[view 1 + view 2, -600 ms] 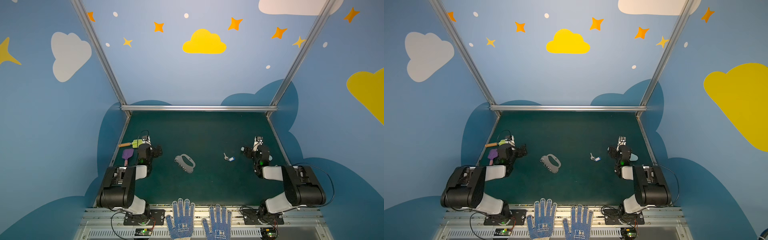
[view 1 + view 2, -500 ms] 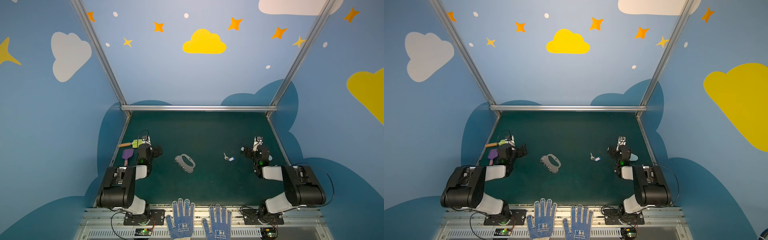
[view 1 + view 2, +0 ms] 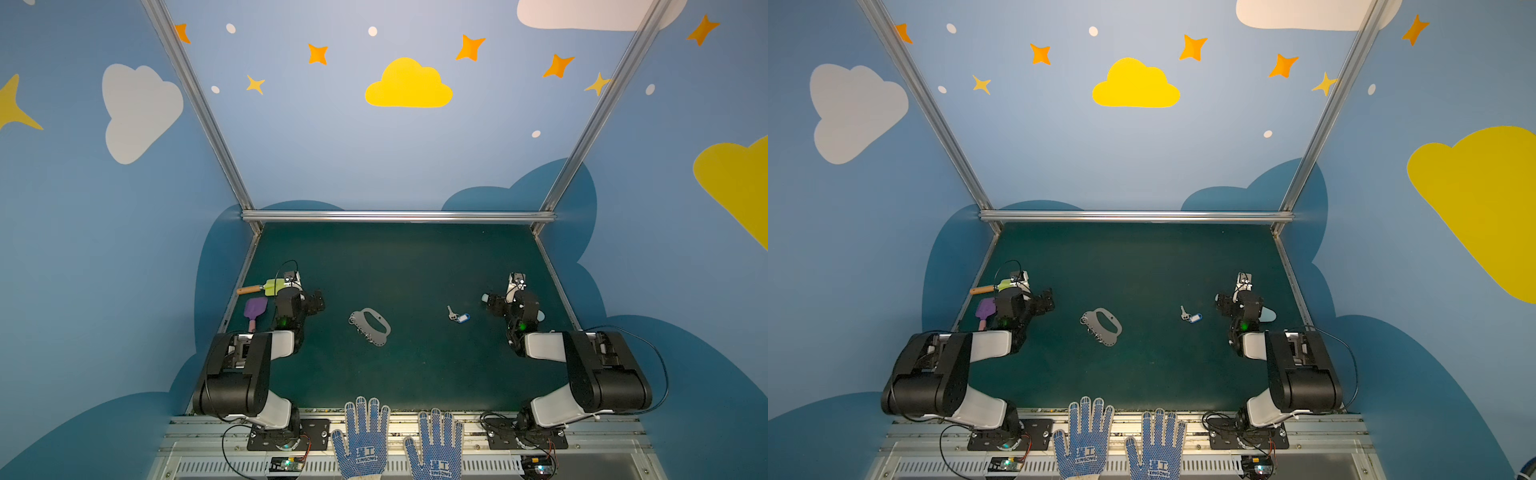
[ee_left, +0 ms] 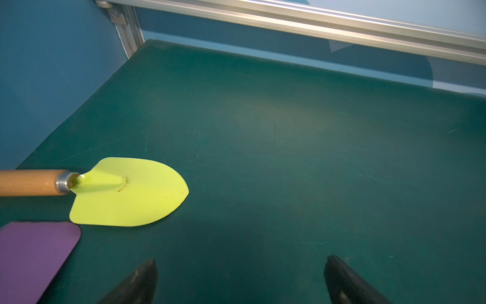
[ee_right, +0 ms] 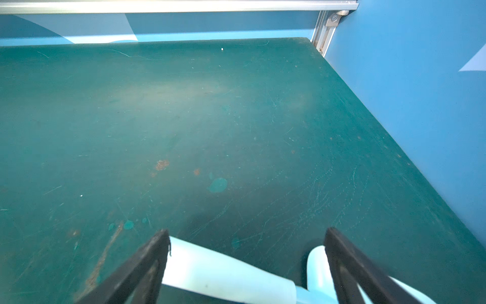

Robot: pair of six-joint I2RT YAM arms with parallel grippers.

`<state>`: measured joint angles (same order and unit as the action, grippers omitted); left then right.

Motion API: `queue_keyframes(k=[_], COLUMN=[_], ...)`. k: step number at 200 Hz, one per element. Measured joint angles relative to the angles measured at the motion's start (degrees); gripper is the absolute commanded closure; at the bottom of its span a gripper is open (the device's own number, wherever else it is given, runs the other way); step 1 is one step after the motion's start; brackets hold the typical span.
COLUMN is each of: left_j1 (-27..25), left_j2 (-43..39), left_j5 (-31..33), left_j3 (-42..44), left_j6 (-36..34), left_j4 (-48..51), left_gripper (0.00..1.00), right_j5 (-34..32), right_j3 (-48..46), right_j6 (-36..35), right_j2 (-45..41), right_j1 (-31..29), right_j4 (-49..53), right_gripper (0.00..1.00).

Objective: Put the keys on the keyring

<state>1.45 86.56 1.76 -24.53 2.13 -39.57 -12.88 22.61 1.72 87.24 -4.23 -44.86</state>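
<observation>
Nothing moved; keys (image 3: 457,314) and keyring (image 3: 371,326) lie apart, clear of mat (image 3: 395,257) edges.

Left wrist view: the wooden handle of the yellow-green trowel (image 4: 126,194) runs off the picture's edge. The purple spade (image 4: 31,258) shows part of its blade only. Only the tips of the left gripper (image 4: 241,263) enter the frame.

Right wrist view: the pale blue spade (image 5: 226,273) is blurred, crossed by the fingers of the right gripper (image 5: 247,233) and cut off at the edge.

In both top views the right arm (image 3: 525,305) covers most of that spade. The wire rings on the keyring (image 3: 370,326) are too small to count. The dotted gloves (image 3: 361,440) are cut off at the wrists.
</observation>
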Motion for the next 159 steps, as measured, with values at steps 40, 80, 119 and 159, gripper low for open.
queue_keyframes(k=[40, 80, 119, 159], left_j1=[0.0, 0.0, 0.0, 0.0], left_j2=[0.0, 0.0, 0.0, -0.1], left_j5=[0.0, 0.0, 0.0, 0.2], left_j3=[0.0, 0.0, 0.0, -0.1], left_j6=[0.0, 0.0, 0.0, 0.5], left_j4=[0.0, 0.0, 0.0, 0.3], left_gripper=[0.0, 0.0, 0.0, 0.0], right_j5=[0.0, 0.0, 0.0, -0.1], right_j3=[0.0, 0.0, 0.0, 0.0], right_j6=[0.0, 0.0, 0.0, 0.0], right_j2=[0.0, 0.0, 0.0, -0.3], right_j1=[0.0, 0.0, 0.0, -0.1], right_j4=[0.0, 0.0, 0.0, 0.2], right_gripper=[0.07, 0.07, 0.07, 0.07])
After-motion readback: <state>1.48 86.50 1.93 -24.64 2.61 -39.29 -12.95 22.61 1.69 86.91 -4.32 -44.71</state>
